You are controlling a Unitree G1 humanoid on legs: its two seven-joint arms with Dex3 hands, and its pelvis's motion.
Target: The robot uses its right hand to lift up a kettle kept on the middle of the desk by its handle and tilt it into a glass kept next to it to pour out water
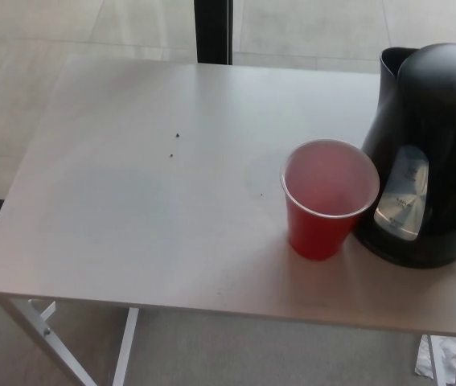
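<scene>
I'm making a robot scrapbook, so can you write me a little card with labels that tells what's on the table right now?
table: pale grey top, white legs
cup: red cup, upright, looks empty, near the front edge
kettle: black kettle, upright on the table, partly cut off by the picture's right edge
cup and kettle: side by side, cup on the picture's left, very close or touching
kettle spout: at the top, on the side over the cup
robot hands: neither in view
pouring: not started
floor: crumpled white paper at lower right

Neither arm nor hand is in view.
</scene>
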